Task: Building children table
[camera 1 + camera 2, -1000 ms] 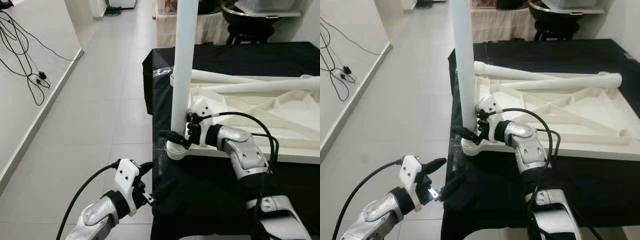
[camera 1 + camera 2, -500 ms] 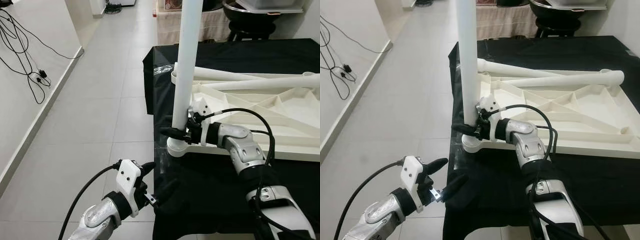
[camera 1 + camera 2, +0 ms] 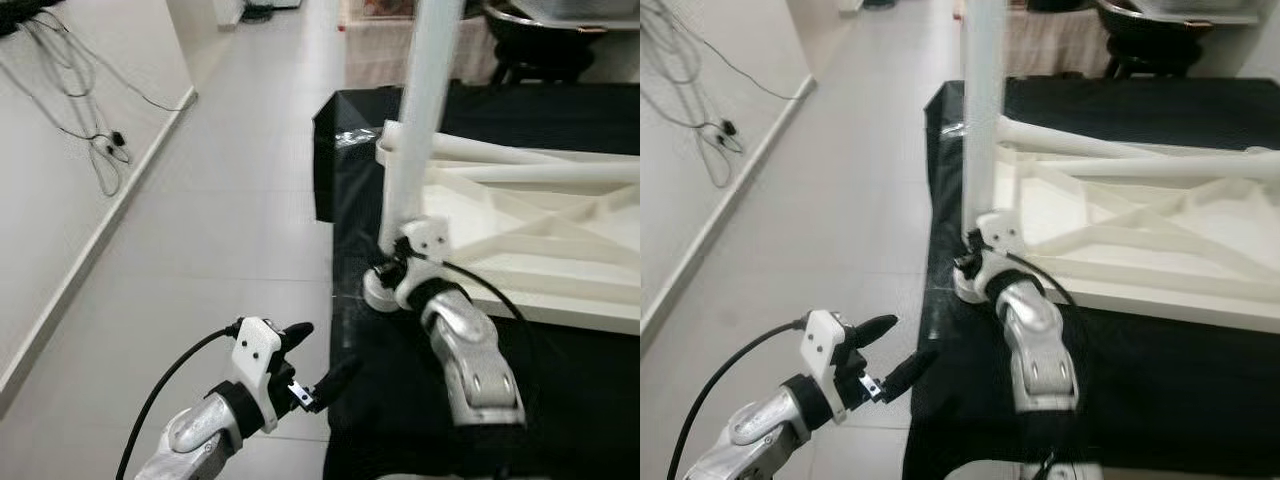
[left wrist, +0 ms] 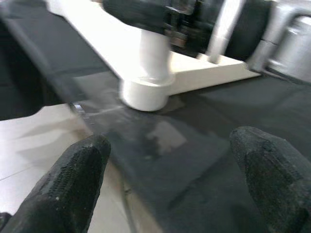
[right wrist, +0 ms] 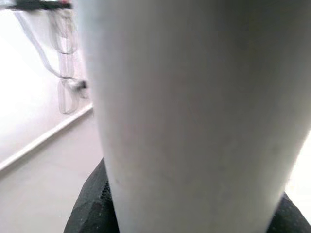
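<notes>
An upturned white table top (image 3: 560, 250) lies on a black-draped table (image 3: 400, 420). One white leg (image 3: 420, 120) stands upright in its near left corner socket (image 3: 378, 292). My right gripper (image 3: 392, 270) is shut around the foot of this leg; the right wrist view has the leg (image 5: 194, 111) pressed between the black fingers (image 5: 92, 204). Two loose white legs (image 3: 520, 150) rest across the top's far side. My left gripper (image 3: 325, 350) hangs open beside the table's left edge, lower than the socket (image 4: 146, 90), holding nothing.
Grey tiled floor (image 3: 220, 220) stretches along the table's left. Cables (image 3: 90, 140) trail by the white wall at far left. A dark stand (image 3: 540, 40) and a cloth-covered piece of furniture (image 3: 370, 50) sit behind the table.
The whole picture has shifted right as the camera moved. My right forearm now points more straight ahead, still gripping the foot of the leg. The left gripper stays open in the same place.
</notes>
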Available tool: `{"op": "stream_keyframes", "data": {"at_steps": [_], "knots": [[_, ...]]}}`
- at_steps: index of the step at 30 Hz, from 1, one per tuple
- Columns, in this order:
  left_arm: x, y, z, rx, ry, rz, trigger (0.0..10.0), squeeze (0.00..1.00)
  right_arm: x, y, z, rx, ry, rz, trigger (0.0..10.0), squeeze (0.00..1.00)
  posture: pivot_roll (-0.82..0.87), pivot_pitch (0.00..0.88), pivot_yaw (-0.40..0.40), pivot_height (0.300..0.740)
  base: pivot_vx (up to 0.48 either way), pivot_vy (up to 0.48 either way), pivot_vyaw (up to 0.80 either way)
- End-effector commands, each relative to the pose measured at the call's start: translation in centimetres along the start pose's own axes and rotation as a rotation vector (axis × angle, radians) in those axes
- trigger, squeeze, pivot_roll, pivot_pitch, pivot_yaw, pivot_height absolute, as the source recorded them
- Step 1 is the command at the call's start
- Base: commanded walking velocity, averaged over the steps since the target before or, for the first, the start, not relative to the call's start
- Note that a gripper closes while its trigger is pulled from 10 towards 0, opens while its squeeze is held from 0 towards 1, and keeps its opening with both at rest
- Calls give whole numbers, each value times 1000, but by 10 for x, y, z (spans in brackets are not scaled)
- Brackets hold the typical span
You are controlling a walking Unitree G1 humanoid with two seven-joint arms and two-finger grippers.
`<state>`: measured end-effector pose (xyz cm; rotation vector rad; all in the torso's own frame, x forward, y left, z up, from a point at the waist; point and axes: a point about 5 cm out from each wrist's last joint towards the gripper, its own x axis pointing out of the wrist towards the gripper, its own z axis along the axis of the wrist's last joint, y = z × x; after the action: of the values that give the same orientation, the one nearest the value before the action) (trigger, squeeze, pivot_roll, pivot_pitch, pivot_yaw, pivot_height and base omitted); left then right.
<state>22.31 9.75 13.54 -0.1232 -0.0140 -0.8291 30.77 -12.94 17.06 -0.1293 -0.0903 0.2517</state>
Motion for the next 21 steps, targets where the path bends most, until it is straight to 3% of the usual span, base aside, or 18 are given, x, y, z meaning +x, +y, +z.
{"op": "stream_keyframes", "data": {"at_steps": [1, 3, 4, 5, 6, 8, 9, 10, 11, 14, 15, 17, 18, 19, 20, 21], "knots": [[0, 2, -6, -10, 28, -13, 10000, 0, -4, 7, -29, -24, 154, 32, 0, 0, -53, 173, 42, 740, 0, 0, 0], [0, 2, -6, -10, 29, -15, 10000, 0, -1, 7, -29, -20, 158, 46, 0, 0, -53, 173, 42, 740, 0, 0, 0], [0, 3, -7, -8, 28, -12, 10000, 0, 2, 9, -30, -17, 179, 49, 6431, 0, -52, 165, 41, 740, 0, 0, 0], [0, 3, -7, -8, 28, -12, 10000, 0, 2, 9, -30, -17, 179, 49, 6431, 0, -52, 165, 41, 740, 0, 0, 0], [0, 3, -7, -7, 26, -8, 10000, 0, 4, 12, -26, -7, 177, 67, 10000, 0, -52, 165, 41, 740, 0, 0, 0], [0, 4, -7, -6, 24, -3, 10000, 0, 6, 16, -20, 15, 152, 105, 10000, 0, -50, 159, 38, 740, 0, 0, 0], [0, 4, -7, -6, 24, -2, 10000, 0, 8, 16, -14, 28, 121, 126, 10000, 533, -49, 156, 37, 740, 0, 0, 0], [0, 4, -7, -6, 24, -1, 10000, 0, 9, 16, -11, 33, 100, 137, 10000, 533, -49, 156, 37, 740, 0, 0, 0], [0, 5, -7, -6, 25, -2, 10000, 0, 11, 18, -6, 62, 77, 204, 10000, 1000, -46, 151, 35, 740, 0, 0, 0], [1, 4, -8, -5, 25, -4, 10000, 0, 17, 17, 11, 119, -11, 473, 10000, 1000, -41, 146, 34, 740, 0, 0, 0], [1, 4, -8, -5, 25, -4, 10000, 0, 17, 17, 11, 119, -11, 473, 10000, 1000, -41, 146, 34, 740, 0, 0, 0], [2, 3, -8, -5, 25, -7, 10000, 0, 17, 14, 20, 73, -33, 661, 10000, 1000, -40, 146, 33, 740, 0, 0, 0], [3, 3, -8, -5, 24, -7, 10000, 0, 17, 12, 22, 24, -37, 718, 10000, 502, -40, 146, 34, 740, 0, 0, 0], [3, 2, -8, -6, 24, -8, 10000, 0, 17, 11, 23, -7, -38, 749, 10000, 502, -39, 146, 34, 740, 0, 0, 0], [3, 1, -9, -6, 24, -8, 10000, 0, 18, 8, 26, -33, -39, 800, 10000, 0, -36, 147, 34, 740, 0, 0, 0], [3, 1, -9, -6, 24, -8, 10000, 0, 18, 8, 26, -33, -39, 800, 10000, 0, -36, 147, 34, 740, 0, 0, 0]]}}
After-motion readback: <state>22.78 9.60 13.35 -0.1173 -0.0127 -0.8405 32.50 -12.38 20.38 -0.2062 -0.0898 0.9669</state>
